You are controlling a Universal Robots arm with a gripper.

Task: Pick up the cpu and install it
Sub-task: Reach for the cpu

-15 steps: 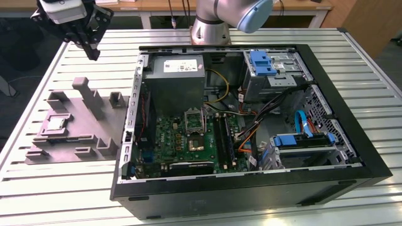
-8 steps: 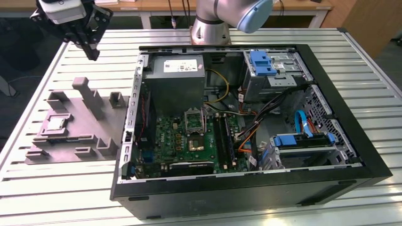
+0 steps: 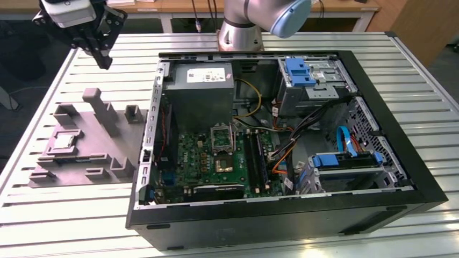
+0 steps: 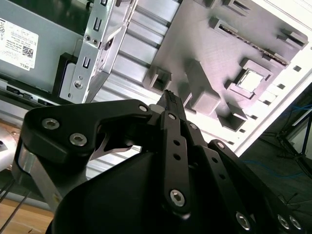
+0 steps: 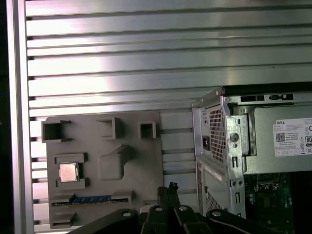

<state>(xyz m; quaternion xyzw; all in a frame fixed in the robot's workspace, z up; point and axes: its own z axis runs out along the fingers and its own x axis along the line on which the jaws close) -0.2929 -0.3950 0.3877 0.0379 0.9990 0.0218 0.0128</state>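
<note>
My claw (image 3: 105,62) hangs empty, fingers together, high over the far side of the table (image 3: 64,215) on the exterior view's left, well apart from the cpu (image 3: 63,141). The cpu lies flat in its pocket in the tray (image 3: 79,166), left of the case (image 3: 287,215), so I judge this is the approach, nothing picked yet. The pick calls for parted fingers and a square descent. The socket (image 3: 223,163) stands open, its metal frame raised.
</note>
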